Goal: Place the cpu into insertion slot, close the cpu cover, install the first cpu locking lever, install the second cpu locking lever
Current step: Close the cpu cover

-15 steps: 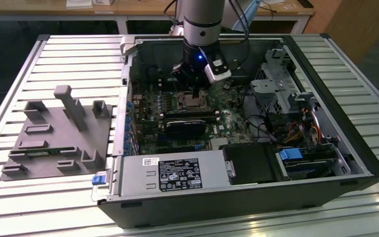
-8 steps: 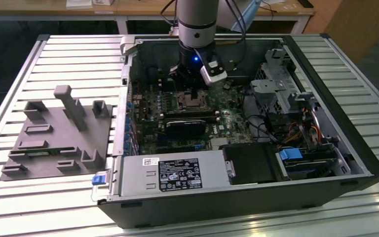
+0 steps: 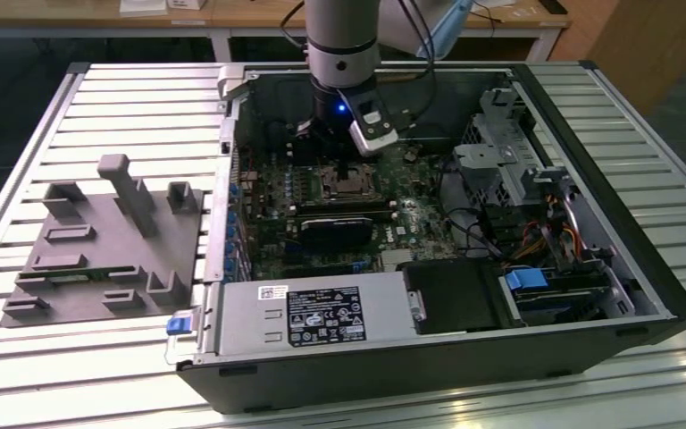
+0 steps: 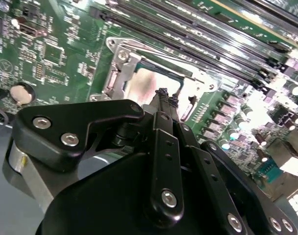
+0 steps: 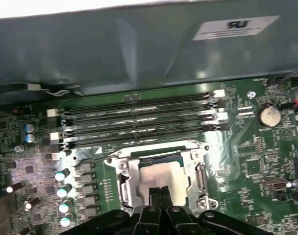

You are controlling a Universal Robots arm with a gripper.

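Note:
The cpu (image 5: 156,174) (image 4: 141,83), a dull silver square, lies in the insertion slot (image 3: 346,185) on the motherboard. The cpu cover (image 5: 128,178) (image 4: 120,73), a silver frame, lies flat around the chip's top. A thin metal lever (image 5: 95,159) runs along one side of the socket. My gripper (image 5: 160,192) (image 4: 164,94) is shut with nothing between its black fingers, and its tips are directly over the chip, at or just above the surface. In the exterior view the arm (image 3: 343,54) reaches down into the open computer case above the socket.
Long black memory slots (image 5: 139,117) (image 4: 198,39) run beside the socket, with the case wall (image 5: 139,49) behind them. A coin battery (image 5: 268,115) (image 4: 21,93) sits nearby. The power supply (image 3: 319,317), drive cage (image 3: 522,161) and cables crowd the case. A grey fixture (image 3: 104,241) lies outside it.

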